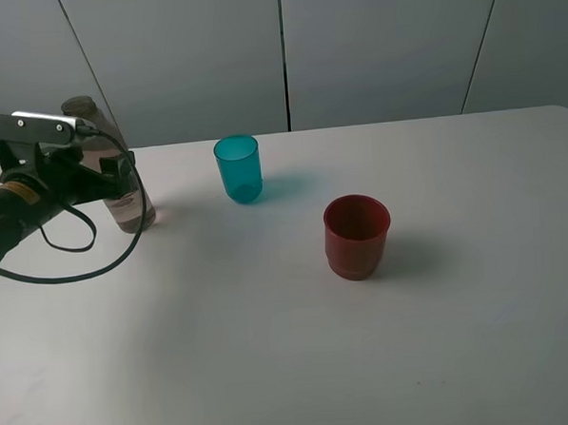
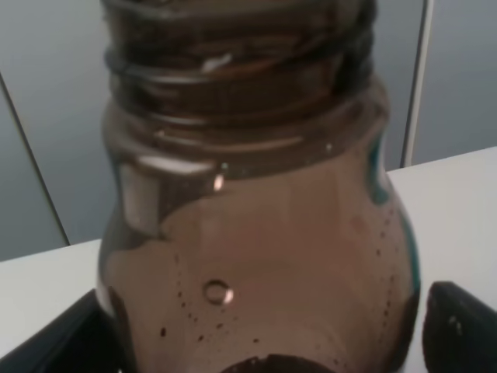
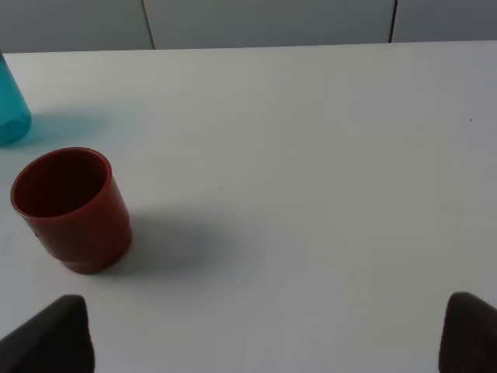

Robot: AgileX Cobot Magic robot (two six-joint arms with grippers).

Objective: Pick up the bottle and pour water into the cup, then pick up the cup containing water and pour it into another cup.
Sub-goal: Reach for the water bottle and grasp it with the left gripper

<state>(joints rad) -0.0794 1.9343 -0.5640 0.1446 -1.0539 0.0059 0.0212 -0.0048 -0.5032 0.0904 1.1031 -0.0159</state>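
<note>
- Closest to any lens is the bottle (image 2: 256, 233), which fills the left wrist view. It is brown-tinted, uncapped and upright, with droplets clinging inside its shoulder.
- Tool state, left gripper (image 2: 268, 342): the jaws are spread wide, one on either side of the bottle's body, with a sliver of gap showing on one side. I judge it released and not yet gripping.
- Governing relation: the bottle's long axis is vertical and the gripper meets it from the side, roughly level. The bottle already stands between the jaws, so the next move appears to need only a squeeze and then a lift.
- Position: from the high camera the bottle stands at the far left of the table (image 1: 273, 365). The left arm (image 1: 8, 222) is upon it, while the right gripper (image 3: 260, 338) does not show in that view.
- Container, teal cup (image 1: 237, 167): upright and well apart from the bottle, toward the table's middle. No water is evident (the wall is translucent, so this is not certain).
- Container, red cup (image 1: 357, 235): upright, near the teal cup, further right and nearer the front. Its interior shows no liquid.
- The right gripper has its jaws far apart with nothing between them, over bare table beside the red cup.
- Bottle fill level: cannot tell.
</note>
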